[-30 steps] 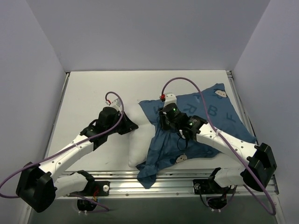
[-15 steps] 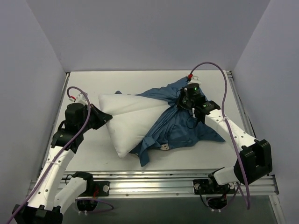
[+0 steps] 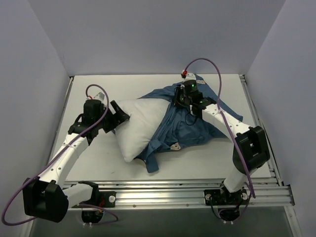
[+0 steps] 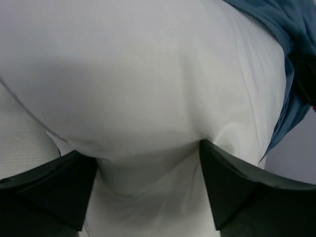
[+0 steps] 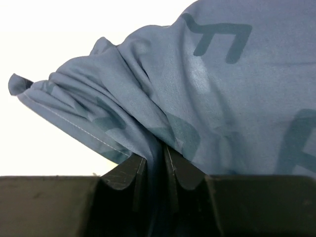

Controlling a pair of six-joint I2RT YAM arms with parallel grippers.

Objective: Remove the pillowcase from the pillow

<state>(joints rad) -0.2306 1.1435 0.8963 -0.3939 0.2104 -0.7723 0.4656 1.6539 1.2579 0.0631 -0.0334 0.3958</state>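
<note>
Along the near edge of the table, just past the metal rail, nothing lies in either arm's way. Further in, the pillow rests mid-table, its left half bare and its right half inside the pillowcase, which is bunched towards the right and far side, a loose flap trailing by the pillow's near corner. The left gripper sits at the pillow's left end, jaws spread wide, white cloth bulging between the fingers without being pinched. Further back, the right gripper is clamped on a gathered fold of the pillowcase. That cover looks thin, light and limp, likely to stretch and slide rather than lift whole, so a fold near its closed end seems the sensible hold. The pillow looks light and squashy and may drag along unless a bare corner is held. A purple cable loops above the right wrist, clear of the cloth
</note>
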